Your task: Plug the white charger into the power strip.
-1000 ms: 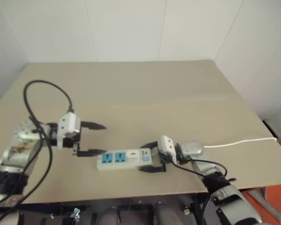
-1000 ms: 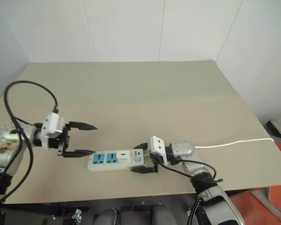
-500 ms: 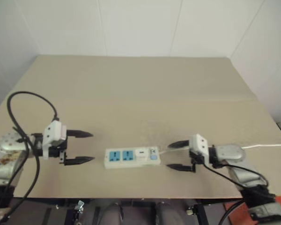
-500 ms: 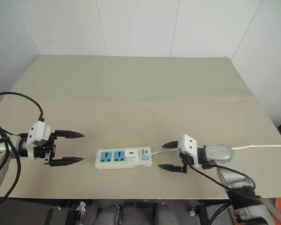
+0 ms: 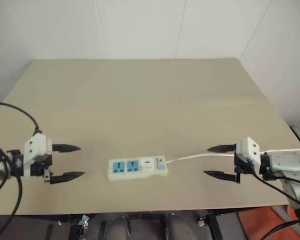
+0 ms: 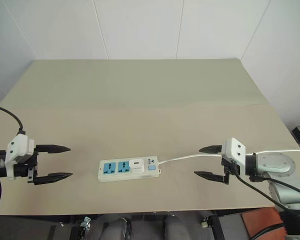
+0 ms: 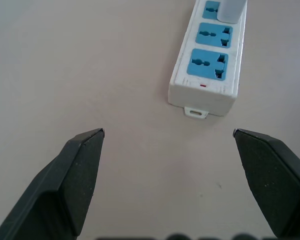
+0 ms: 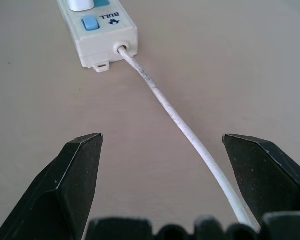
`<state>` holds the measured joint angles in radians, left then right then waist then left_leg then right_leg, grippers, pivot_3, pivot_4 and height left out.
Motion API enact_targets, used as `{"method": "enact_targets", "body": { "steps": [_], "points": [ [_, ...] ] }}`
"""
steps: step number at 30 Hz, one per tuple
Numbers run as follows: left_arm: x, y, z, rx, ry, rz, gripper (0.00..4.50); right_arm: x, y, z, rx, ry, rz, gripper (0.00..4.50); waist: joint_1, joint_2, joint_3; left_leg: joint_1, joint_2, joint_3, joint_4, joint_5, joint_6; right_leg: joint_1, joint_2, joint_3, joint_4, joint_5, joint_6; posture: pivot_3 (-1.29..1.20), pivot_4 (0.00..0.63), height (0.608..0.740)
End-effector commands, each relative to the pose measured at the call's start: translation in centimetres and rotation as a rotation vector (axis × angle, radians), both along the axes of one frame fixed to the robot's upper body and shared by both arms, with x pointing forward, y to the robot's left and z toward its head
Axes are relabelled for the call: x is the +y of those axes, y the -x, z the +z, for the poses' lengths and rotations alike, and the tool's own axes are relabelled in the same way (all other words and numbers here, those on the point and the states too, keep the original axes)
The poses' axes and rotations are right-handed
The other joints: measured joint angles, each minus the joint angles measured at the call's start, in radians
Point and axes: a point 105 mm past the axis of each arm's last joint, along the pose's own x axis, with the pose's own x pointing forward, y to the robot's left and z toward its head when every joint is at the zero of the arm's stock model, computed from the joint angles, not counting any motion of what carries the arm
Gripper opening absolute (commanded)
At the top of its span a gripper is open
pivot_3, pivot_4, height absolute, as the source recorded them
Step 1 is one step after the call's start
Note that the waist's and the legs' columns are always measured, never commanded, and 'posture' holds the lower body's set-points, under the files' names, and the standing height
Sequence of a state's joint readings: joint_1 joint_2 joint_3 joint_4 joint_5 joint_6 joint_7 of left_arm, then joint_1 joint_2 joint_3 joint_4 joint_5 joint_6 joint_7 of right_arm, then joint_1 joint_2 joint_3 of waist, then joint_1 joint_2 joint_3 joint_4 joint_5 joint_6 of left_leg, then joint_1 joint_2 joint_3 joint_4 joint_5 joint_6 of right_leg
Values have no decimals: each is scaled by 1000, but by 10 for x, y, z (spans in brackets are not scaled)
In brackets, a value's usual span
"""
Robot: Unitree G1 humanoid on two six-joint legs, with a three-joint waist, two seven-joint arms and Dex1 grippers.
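Task status: the white charger sits in the socket nearest the switch end of the power strip; judged from these views, the plugging step is done.
Seating check: the charger body stands upright on the strip face, with no tilt visible; full depth of seating cannot be confirmed from above.
Remaining work: apparently none on the strip itself; at most the arms return to rest.
Strip location: on the beige table, near its front edge, roughly midway between the two grippers.
Strip long axis: runs left to right across the table, nearly parallel to the front edge.
Strip heading: switch end and thin white cord face the robot's right; the two free blue sockets lie toward the robot's left.
Cord path: leaves the switch end and runs toward the right gripper, passing between its fingers in the right wrist view.
Left gripper: fingers spread wide, empty, well apart from the strip's free end.
Right gripper: fingers spread wide, nothing clamped, well apart from the switch end.
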<state>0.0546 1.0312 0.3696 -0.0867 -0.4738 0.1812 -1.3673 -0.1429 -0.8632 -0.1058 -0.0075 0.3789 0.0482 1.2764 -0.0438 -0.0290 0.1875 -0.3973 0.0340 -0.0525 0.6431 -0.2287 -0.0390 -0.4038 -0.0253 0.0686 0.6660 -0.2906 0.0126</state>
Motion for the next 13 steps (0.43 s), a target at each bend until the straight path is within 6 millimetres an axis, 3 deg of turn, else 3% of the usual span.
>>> {"method": "enact_targets", "body": {
  "steps": [1, 13],
  "points": [
    [1, 2, 16, -47, -1, 30, 4500, -3, -3, 12, -34, -13, 1, 4480, 1, 0, 0, 0, 0, 0, 0, 0, 0, 0, 0, 0, 0, 0, 0, 0, 150, 740],
    [-8, 5, 17, -72, 30, 52, 4500, 3, -15, 15, -75, -34, -21, 4480, 1, 0, 0, 0, 0, 0, 2, 0, 0, 0, 0, 0, 1, 1, 0, 0, 150, 740]
  ]
}}
